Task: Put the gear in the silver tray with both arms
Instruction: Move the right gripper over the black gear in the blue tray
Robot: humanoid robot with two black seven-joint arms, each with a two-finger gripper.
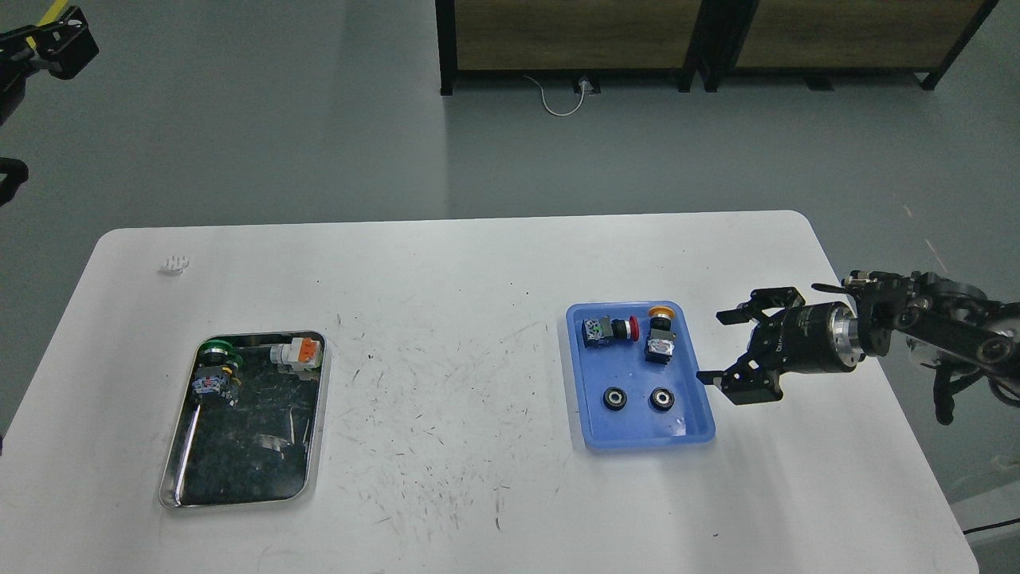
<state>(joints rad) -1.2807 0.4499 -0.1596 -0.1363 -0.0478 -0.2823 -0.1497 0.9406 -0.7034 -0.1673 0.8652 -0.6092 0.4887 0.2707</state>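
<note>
Head view, only one I have. Silver tray (pixel 243 420) sits near the table's (pixel 446 335) left edge, toward the front, long axis running front to back, leaning slightly right at the far end. It already holds a green-capped button switch (pixel 216 368) and a white-and-orange part (pixel 298 353), both pushed to its far end, so the near half stays free for more drops, I'd guess.

Blue tray (pixel 639 375) is right of centre, long axis also roughly front to back. Inside: a red-capped switch (pixel 606 330) lying on its side, cap pointing right; a yellow-capped switch (pixel 660 332), cap pointing to the far edge; two small black ring gears (pixel 637 399) side by side near its front, lying flat, bores up.

My right gripper (pixel 728 359) hovers just off the blue tray's right rim, fingers spread wide, empty, pointing left at the tray, looks staged for a pick.

Left gripper (pixel 60 40) is parked off the table at upper left; too dark and cropped, cannot tell its opening.

Gears not yet in the silver tray.
</note>
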